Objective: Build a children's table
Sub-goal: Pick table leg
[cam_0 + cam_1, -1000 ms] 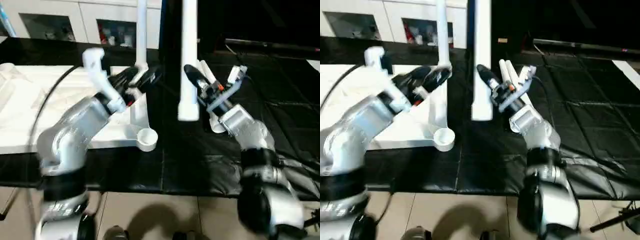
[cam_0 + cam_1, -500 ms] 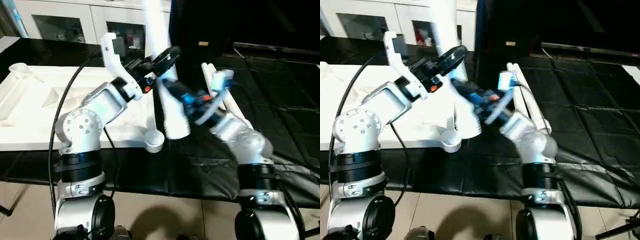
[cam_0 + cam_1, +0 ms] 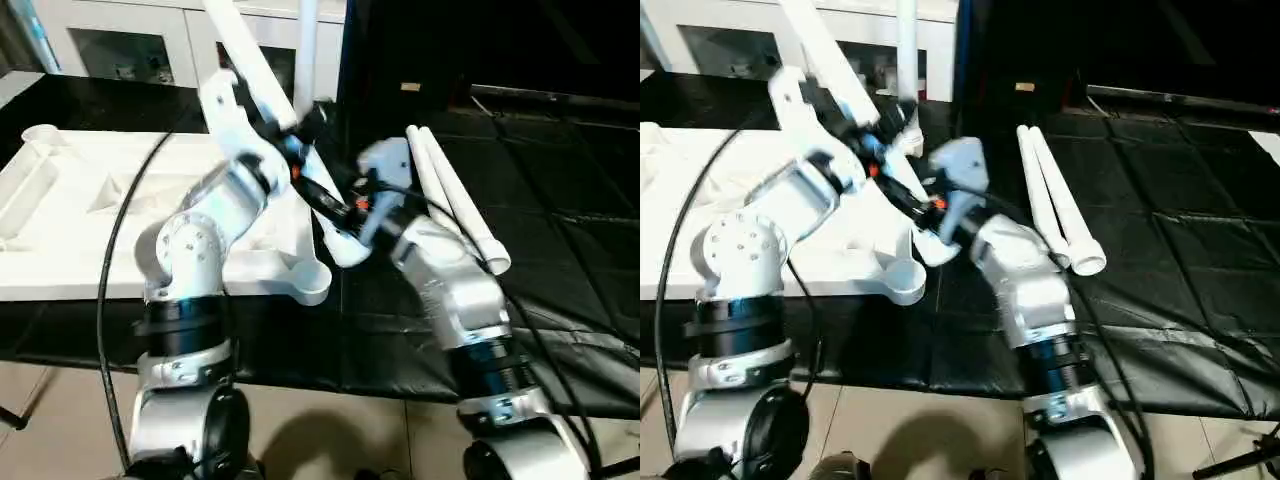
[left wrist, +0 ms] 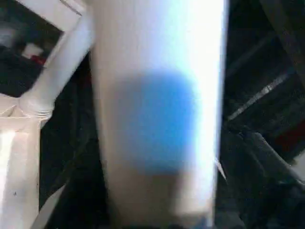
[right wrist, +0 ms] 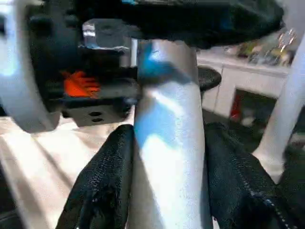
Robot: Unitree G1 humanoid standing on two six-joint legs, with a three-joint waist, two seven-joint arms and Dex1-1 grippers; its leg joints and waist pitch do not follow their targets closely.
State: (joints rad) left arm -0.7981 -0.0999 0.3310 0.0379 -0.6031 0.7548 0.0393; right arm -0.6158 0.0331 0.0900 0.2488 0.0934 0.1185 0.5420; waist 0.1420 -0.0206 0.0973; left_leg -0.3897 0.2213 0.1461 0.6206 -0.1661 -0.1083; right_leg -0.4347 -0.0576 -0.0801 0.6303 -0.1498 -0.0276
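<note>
While our right claw pinches the long white tapered plastic leg (image 3: 262,75) low down and our left claw (image 3: 290,140) closes around it above, its open foot hangs just beside the white tabletop's round corner socket (image 3: 308,283).

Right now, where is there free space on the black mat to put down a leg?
The black mat is bare right of the two spare legs. It is crowded at the tabletop corner, where both grippers are around the tilted leg.
</note>
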